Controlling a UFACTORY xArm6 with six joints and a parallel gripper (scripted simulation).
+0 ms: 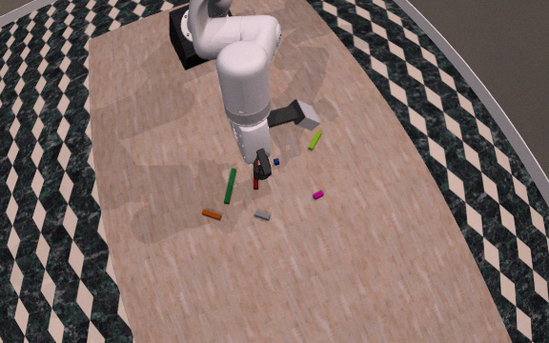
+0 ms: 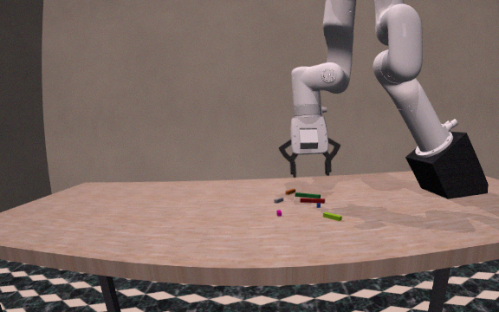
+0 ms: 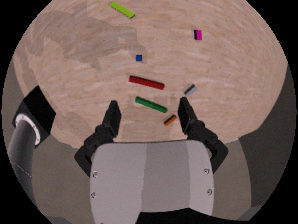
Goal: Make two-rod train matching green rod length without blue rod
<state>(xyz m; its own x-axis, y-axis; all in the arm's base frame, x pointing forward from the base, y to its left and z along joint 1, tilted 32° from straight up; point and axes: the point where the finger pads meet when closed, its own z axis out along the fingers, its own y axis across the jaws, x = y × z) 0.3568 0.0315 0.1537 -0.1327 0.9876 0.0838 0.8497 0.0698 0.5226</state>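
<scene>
Top: I see train unbuilt. Grey rod (image 1: 262, 215) (image 2: 279, 200) (image 3: 190, 89), my pick, lies nearer left edge of desk (image 1: 303, 286) (image 2: 145, 234) (image 3: 240, 65); lime rod (image 1: 315, 140) (image 2: 332, 216) (image 3: 122, 10), its likely partner, nearer right edge.

Exterior: gripper (image 1: 262, 172) (image 2: 311, 174) (image 3: 148, 105) hangs wide above desk, toward far edge.

Wrist: fingers spread, holding nothing. Left, I judge: both rods to align, release, retreat.
</scene>
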